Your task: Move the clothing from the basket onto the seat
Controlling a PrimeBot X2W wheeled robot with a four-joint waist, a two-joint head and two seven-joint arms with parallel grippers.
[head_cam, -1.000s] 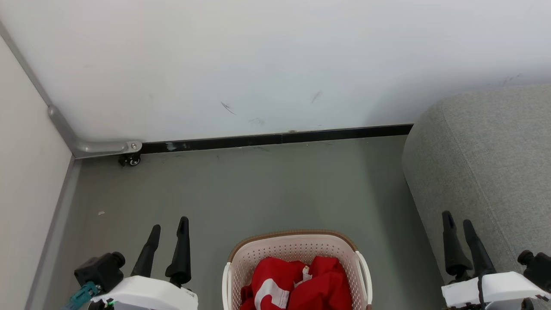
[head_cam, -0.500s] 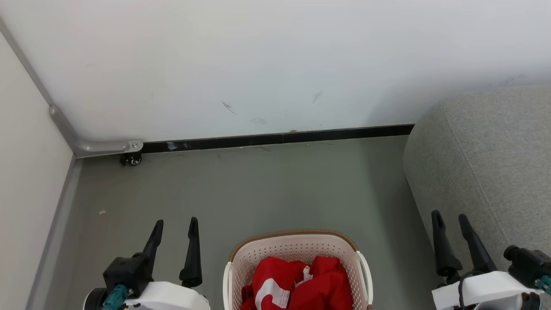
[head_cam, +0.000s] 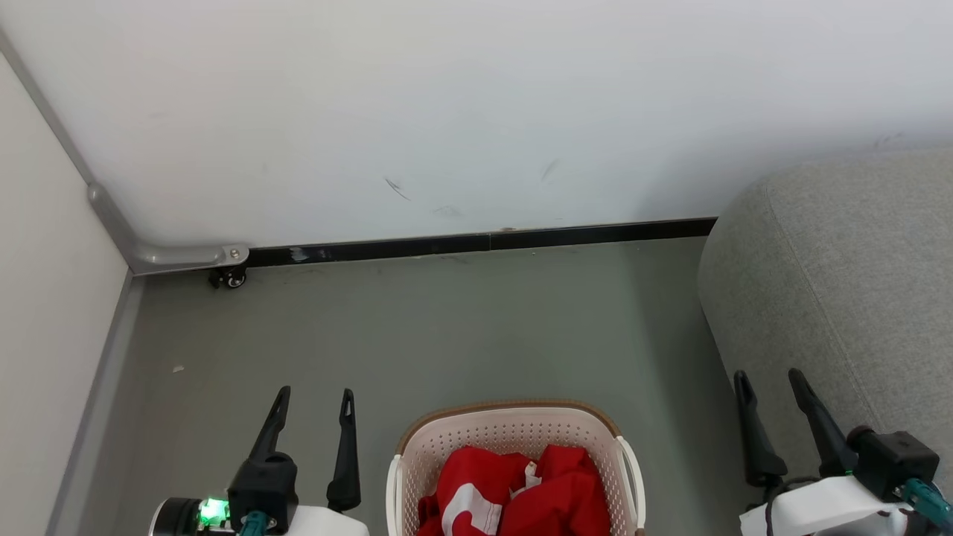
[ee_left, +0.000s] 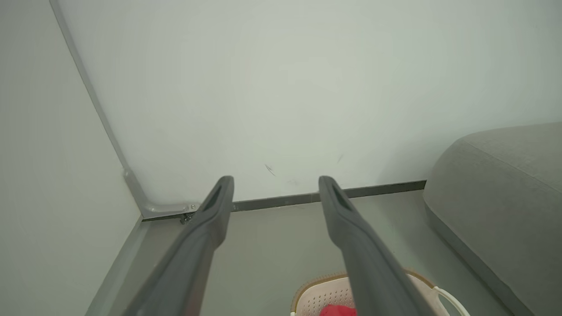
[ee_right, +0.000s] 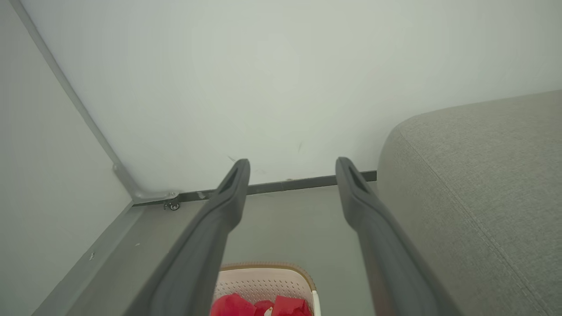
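The cream perforated basket (head_cam: 512,434) with a brown rim stands on the floor at the bottom centre of the head view, holding bunched red clothing (head_cam: 514,495) with a white stripe. Left of the basket, my left gripper (head_cam: 314,397) stands open and empty. My right gripper (head_cam: 769,380) is open and empty to the basket's right, beside the grey seat (head_cam: 849,275). The left wrist view looks past my left gripper (ee_left: 275,183) at the basket (ee_left: 316,294) and the seat (ee_left: 500,184). The right wrist view looks past my right gripper (ee_right: 292,165) at the clothing (ee_right: 259,306) and the seat (ee_right: 474,175).
A white wall (head_cam: 476,112) with a black skirting strip (head_cam: 484,240) runs across the back. A pale panel (head_cam: 45,313) with a metal edge closes the left side, with a small caster (head_cam: 232,278) at its corner. Grey floor (head_cam: 447,327) lies between basket and wall.
Both arms have shifted very slightly inward toward the basket and turned at the wrist. Both grippers stay open. The basket and clothing have not moved.
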